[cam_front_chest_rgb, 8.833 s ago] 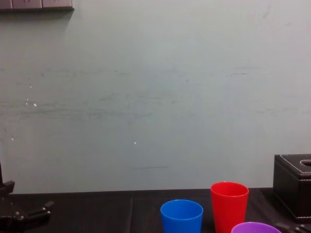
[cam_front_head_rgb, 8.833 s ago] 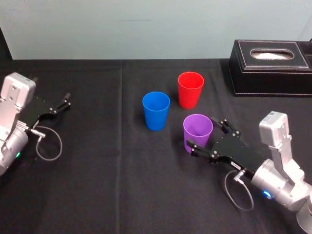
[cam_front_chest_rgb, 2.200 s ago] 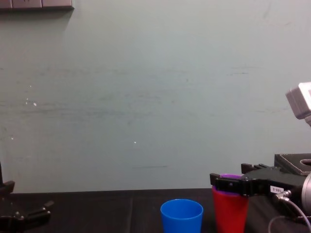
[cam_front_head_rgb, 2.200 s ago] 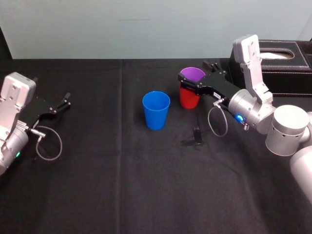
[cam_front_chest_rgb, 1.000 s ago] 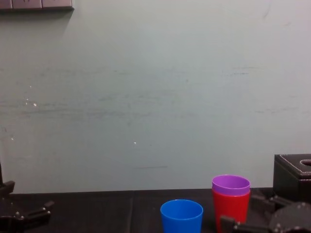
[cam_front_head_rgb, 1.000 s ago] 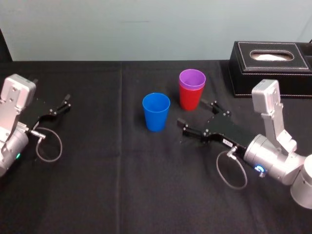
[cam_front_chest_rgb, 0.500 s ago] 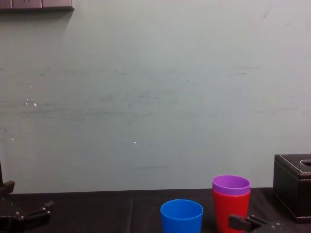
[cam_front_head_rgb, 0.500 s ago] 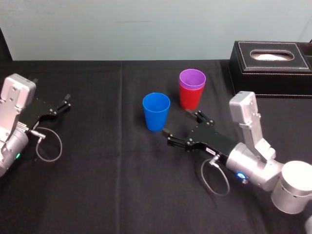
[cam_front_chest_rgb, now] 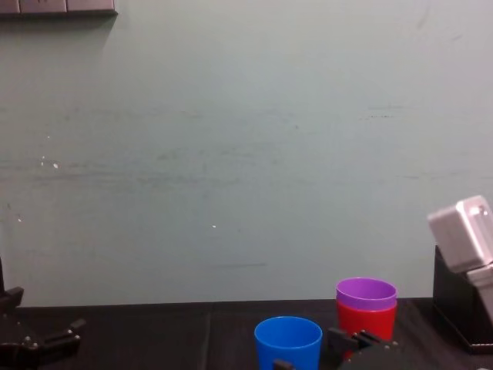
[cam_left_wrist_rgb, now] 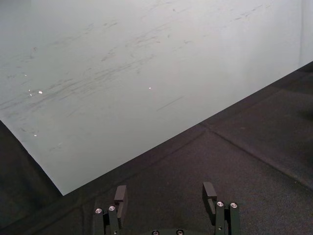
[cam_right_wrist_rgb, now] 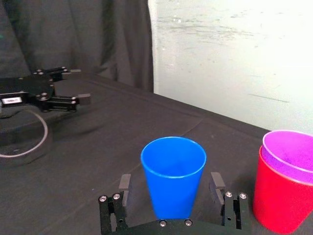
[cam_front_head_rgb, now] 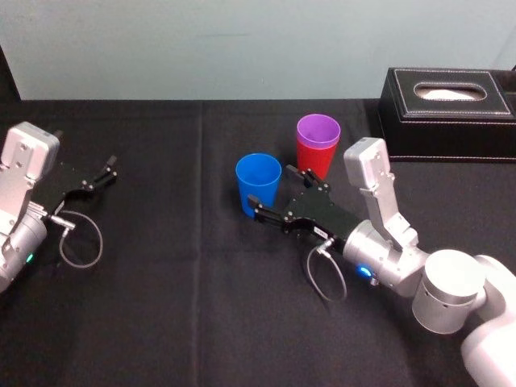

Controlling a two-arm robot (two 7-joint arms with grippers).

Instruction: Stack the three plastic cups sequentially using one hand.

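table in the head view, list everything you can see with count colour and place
blue cup: 1, blue, upright mid-table, to the left of the stack and nearer the robot.
red cup: 1, red, upright, bottom of the stack.
purple cup: 1, purple, nested inside the red cup.
box: 1, black, far right of the table, opening on top.
tablecloth: 1, black, covers the table.
wall: 1, pale green, behind the table.
right gripper: 1, black, open, a finger on either side of the blue cup, not touching it.
left gripper: 1, black, open, parked at the table's left side.
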